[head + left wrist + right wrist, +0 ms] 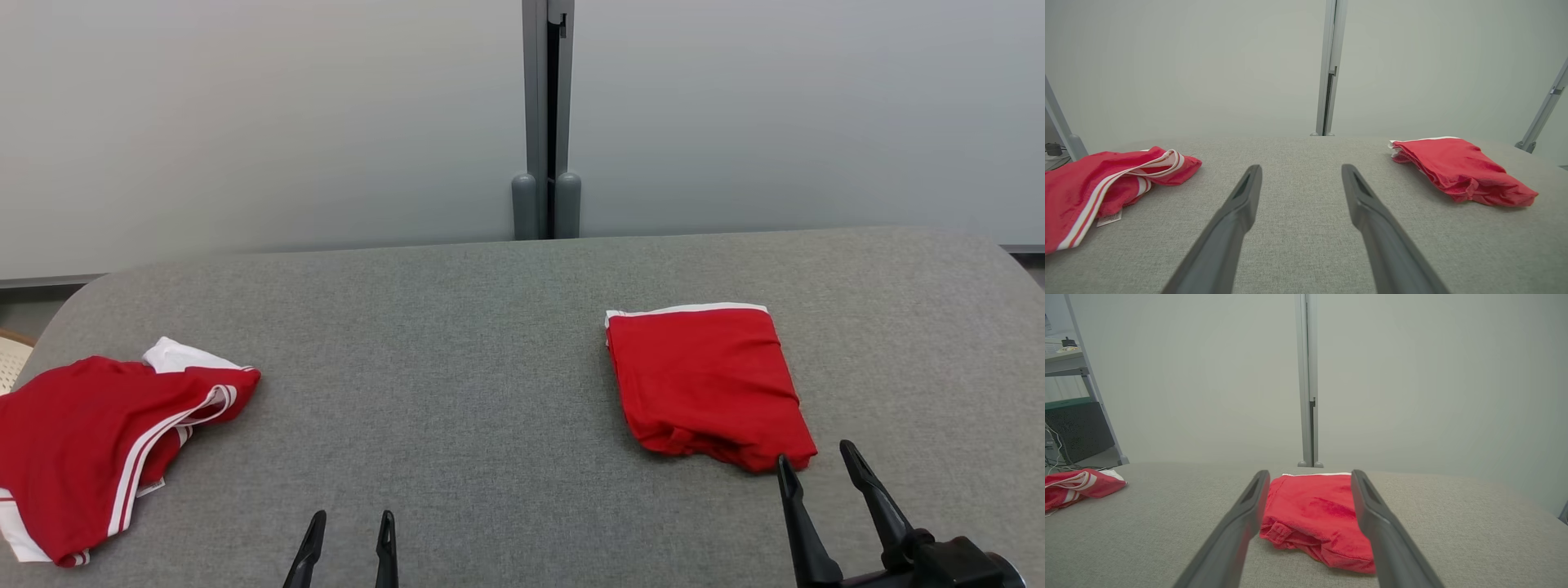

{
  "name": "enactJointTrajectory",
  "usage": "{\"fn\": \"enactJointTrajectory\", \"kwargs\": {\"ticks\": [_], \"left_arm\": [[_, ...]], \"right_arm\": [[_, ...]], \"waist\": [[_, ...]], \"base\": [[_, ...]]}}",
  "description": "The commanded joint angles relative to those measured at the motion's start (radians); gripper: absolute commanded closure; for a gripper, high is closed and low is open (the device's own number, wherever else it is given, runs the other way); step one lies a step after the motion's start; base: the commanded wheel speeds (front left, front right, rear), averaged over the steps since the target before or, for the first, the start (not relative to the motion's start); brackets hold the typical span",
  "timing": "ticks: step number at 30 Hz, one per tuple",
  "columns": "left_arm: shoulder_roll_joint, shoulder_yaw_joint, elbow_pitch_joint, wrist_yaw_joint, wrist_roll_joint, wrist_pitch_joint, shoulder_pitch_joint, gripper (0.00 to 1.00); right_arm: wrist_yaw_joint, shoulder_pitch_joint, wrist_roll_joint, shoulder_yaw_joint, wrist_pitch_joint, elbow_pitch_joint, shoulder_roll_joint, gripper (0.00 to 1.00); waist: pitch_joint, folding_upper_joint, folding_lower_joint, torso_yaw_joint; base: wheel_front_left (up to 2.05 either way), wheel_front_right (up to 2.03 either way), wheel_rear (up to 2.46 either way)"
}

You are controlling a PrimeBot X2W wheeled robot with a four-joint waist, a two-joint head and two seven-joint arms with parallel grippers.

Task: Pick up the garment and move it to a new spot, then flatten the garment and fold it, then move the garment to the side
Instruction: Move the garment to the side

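Observation:
A red garment (706,384) with a white edge lies folded into a neat rectangle on the right of the grey padded table (457,343). My right gripper (815,453) stands open just short of its near corner, touching nothing; in the right wrist view the folded garment (1310,510) lies ahead between the spread fingers of the gripper (1310,473). A second red garment (90,441) with white stripes lies crumpled at the table's left edge. My left gripper (352,518) is open and empty over the near middle, between the crumpled garment (1094,183) and the folded one (1457,169).
A grey wall panel with a vertical post (547,122) rises behind the table. The table's far corners are rounded. A shelf frame (1086,375) with cables stands off to the left beyond the table.

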Motion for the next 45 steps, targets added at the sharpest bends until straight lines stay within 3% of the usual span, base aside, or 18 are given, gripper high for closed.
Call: {"fn": "enactJointTrajectory", "kwargs": {"ticks": [1, 10, 14, 18, 23, 24, 30, 35, 42, 43, 44, 45], "left_arm": [[0.004, 0.002, 0.000, -0.003, 0.006, 0.000, -0.007, 0.00], [0.004, -0.005, 0.001, -0.007, 0.020, 0.000, -0.033, 0.00], [0.004, -0.028, -0.008, -0.012, 0.017, 0.000, -0.066, 0.00], [0.004, -0.051, -0.020, -0.016, 0.023, 0.000, -0.124, 0.00], [0.004, -0.070, -0.024, -0.019, -0.009, 0.000, -0.181, 0.00], [0.004, -0.070, -0.024, -0.019, -0.009, 0.000, -0.181, 0.00], [0.004, -0.091, -0.029, -0.018, -0.021, 0.000, -0.228, 0.00], [0.004, -0.101, -0.028, -0.022, -0.012, 0.000, -0.257, 0.00], [0.004, -0.109, -0.020, -0.025, -0.003, 0.000, -0.288, 0.00], [0.004, -0.109, -0.020, -0.025, -0.002, 0.000, -0.292, 0.00], [0.004, -0.109, -0.019, -0.024, -0.001, 0.000, -0.297, 0.00], [0.004, -0.110, -0.019, -0.023, 0.000, 0.000, -0.300, 0.00]], "right_arm": [[-0.002, -0.006, 0.006, 0.005, -0.001, 0.001, -0.007, 0.00], [-0.002, -0.049, 0.018, 0.023, -0.001, 0.010, -0.018, 0.00], [-0.002, -0.111, 0.093, 0.049, -0.001, 0.059, -0.056, 0.00], [-0.002, -0.218, 0.280, 0.085, -0.001, 0.170, -0.138, 0.00], [-0.002, -0.349, 0.660, 0.199, 0.064, 0.271, -0.304, 0.00], [-0.002, -0.349, 0.660, 0.199, 0.064, 0.271, -0.304, 0.00], [-0.001, -0.433, 1.046, 0.277, 0.272, 0.255, -0.484, 0.00], [-0.001, -0.478, 1.191, 0.310, 0.378, 0.263, -0.548, 0.00], [-0.001, -0.534, 1.253, 0.354, 0.412, 0.283, -0.573, 0.00], [-0.001, -0.542, 1.258, 0.360, 0.415, 0.288, -0.574, 0.07], [-0.001, -0.548, 1.262, 0.368, 0.417, 0.291, -0.575, 0.46], [-0.001, -0.552, 1.269, 0.375, 0.422, 0.295, -0.575, 0.58]], "waist": [[0.007, -0.0001, 0.0000, 0.005], [0.052, -0.0001, 0.0000, 0.018], [0.098, -0.0001, 0.0000, 0.020], [0.177, -0.0001, 0.0000, 0.030], [0.242, -0.0001, 0.0000, 0.042], [0.242, -0.0001, 0.0000, 0.042], [0.290, -0.0001, 0.0000, 0.052], [0.326, -0.0001, 0.0000, 0.066], [0.378, -0.0001, 0.0000, 0.079], [0.383, -0.0001, 0.0000, 0.080], [0.388, -0.0001, 0.0000, 0.080], [0.392, -0.0001, 0.0000, 0.080]], "base": [[0.00, 0.00, 0.00], [0.00, 0.00, 0.00], [0.00, 0.00, 0.00], [0.00, 0.00, 0.00], [0.00, 0.00, 0.00], [0.00, 0.00, 0.00], [0.00, 0.00, 0.00], [0.00, 0.00, 0.00], [0.00, 0.00, 0.00], [0.00, 0.00, 0.00], [0.00, 0.00, 0.00], [0.00, 0.00, 0.00]]}}
